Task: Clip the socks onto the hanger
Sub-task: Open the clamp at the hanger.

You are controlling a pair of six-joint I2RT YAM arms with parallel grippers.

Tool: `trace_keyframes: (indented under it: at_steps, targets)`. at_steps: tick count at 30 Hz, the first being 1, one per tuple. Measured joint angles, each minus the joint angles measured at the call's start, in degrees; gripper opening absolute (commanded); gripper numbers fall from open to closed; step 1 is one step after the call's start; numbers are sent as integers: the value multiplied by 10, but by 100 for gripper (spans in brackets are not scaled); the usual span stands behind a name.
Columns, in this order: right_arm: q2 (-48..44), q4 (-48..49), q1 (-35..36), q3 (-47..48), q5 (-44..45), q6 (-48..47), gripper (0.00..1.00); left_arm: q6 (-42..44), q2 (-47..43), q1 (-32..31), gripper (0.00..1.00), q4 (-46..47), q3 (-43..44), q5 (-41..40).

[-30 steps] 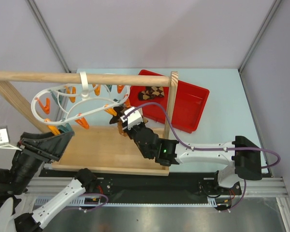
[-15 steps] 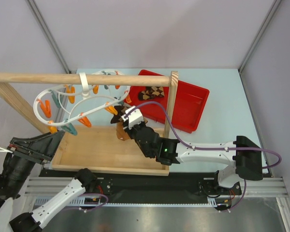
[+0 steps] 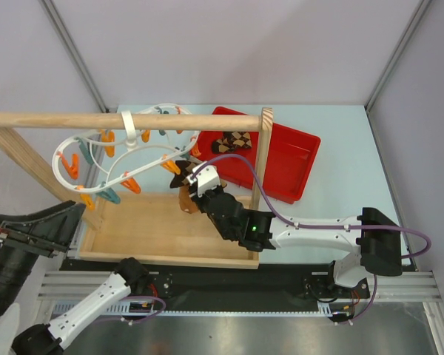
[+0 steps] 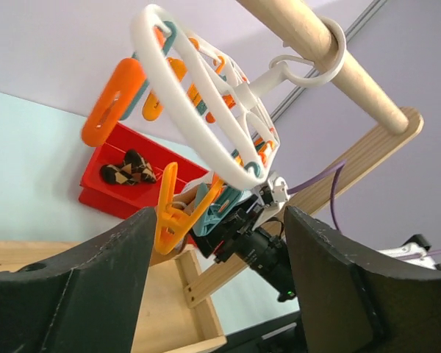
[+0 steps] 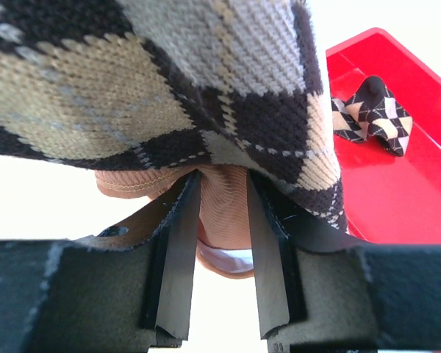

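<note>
Top external view shows a wooden rod [image 3: 96, 118] on slanted posts above a wooden base [image 3: 155, 229], with a red tray [image 3: 288, 159] behind and to the right. The hanger [image 4: 178, 99] hangs from the rod by its hook loop [image 3: 128, 126], tilted, with its pegs dangling below the ring.

The right gripper [image 3: 196, 185] reaches up under the right side of the ring. Its jaws pinch the tan cuff of the held sock [image 5: 206, 73], and the patterned fabric is draped over the fingers. A second sock [image 3: 233, 140] lies in the red tray, not yet picked up. The left gripper [image 4: 220, 213] is held high at the left, well apart from the hanger, with its jaws spread wide and nothing between them.

The step in hand appears to be bringing the held sock to a peg. To do it well, the left gripper would probably need to squeeze the tail of one peg, perhaps the orange peg [image 4: 173, 213] nearest the sock, so that its mouth opens. The right gripper should then feed in a free edge of fabric rather than the bunched cuff. Because the ring swings freely on its loop, a slow, steady approach would keep the peg from drifting away.
</note>
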Motion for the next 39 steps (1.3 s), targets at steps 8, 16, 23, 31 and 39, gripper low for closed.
trace_keyframes:
  at_steps: [8,16,23,31,39]
  targets:
    - [-2,-7,0,0,-1,6,36,92,63,-1,73,-7,23,33]
    - [-7,-11,0,0,-1,9,36,121,89,-2,67,-32,41,38]
    - [-7,-16,0,0,-2,10,36,142,76,-3,59,-46,42,9]
    - [-8,-16,0,-1,-3,10,36,173,66,-42,61,-40,29,-13]
    - [-17,-15,-2,-16,-5,10,36,169,58,-110,66,-41,17,-67]
